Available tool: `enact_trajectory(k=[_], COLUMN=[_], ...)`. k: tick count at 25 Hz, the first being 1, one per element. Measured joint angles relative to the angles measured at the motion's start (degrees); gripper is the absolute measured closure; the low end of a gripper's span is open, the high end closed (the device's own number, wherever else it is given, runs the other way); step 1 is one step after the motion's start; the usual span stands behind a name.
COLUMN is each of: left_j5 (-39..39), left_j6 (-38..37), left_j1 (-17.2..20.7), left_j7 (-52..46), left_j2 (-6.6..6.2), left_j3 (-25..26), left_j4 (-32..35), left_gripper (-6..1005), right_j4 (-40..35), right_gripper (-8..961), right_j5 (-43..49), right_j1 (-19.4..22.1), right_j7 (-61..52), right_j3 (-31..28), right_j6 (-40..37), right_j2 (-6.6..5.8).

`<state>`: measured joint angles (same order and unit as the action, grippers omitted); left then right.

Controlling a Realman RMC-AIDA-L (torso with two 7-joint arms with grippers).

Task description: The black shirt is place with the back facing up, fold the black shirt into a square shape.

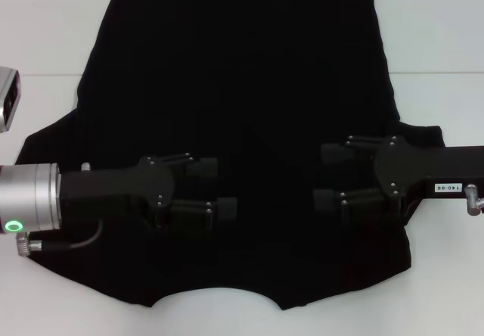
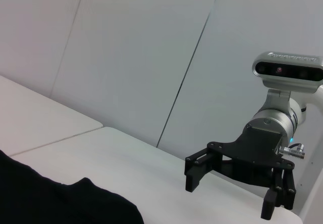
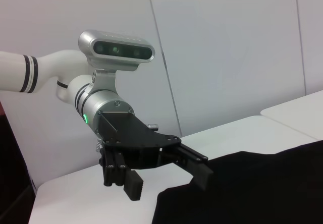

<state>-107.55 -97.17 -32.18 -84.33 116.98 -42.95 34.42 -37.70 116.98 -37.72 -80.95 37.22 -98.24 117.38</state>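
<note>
The black shirt [image 1: 242,101] lies spread flat on the white table [image 1: 45,33], plain side up, with its neck notch at the near edge and its hem at the far edge. Both sleeves reach out to the sides. My left gripper [image 1: 215,188] hangs open over the shirt's near left part, fingers pointing toward the middle. Opposite it, my right gripper [image 1: 327,175] is open over the near right part. Neither holds any cloth. The left wrist view shows the right gripper [image 2: 229,196] above the table beyond the shirt [image 2: 60,204]. In the right wrist view the left gripper [image 3: 169,183] is open by the shirt [image 3: 252,188].
Bare white table [image 1: 439,48] surrounds the shirt on the left, right and far sides, with a seam line crossing it. A grey camera housing [image 1: 7,98] pokes in at the left edge. Pale wall panels [image 2: 151,42] stand behind the table.
</note>
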Motion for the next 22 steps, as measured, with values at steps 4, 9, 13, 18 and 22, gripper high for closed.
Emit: enact_trajectory(k=[4,9,13,18,22], left_j5=[0.00,-0.02,-0.03,-0.30,-0.80], left_j6=[-0.02,-0.16,-0.25,4.82,12.47], left_j1=[-0.12,-0.15,-0.21,0.11,1.87], left_j7=[-0.02,-0.17,-1.61,-6.58,-11.93], left_j2=[0.00,0.00,0.08,-0.42,-2.35], left_j3=[0.00,0.04,0.93,3.51,5.40], left_j4=[0.08,0.03,-0.15,0.23,0.33], left_gripper=[49,50,49,49,49], right_j4=[-0.12,-0.30,-0.13,-0.12,-0.07], right_gripper=[38,38,38,38,38], right_j5=[0.00,0.00,0.00,0.00,-0.44], right_j1=[0.00,-0.04,-0.08,-0.44,-0.70], right_j7=[-0.01,-0.12,-0.34,-0.68,-1.48], right_j3=[0.28,0.06,-0.10,-0.24,-0.30], right_j6=[0.06,0.08,0.26,0.87,1.77], right_j2=[-0.01,0.06,0.20,0.38,0.86])
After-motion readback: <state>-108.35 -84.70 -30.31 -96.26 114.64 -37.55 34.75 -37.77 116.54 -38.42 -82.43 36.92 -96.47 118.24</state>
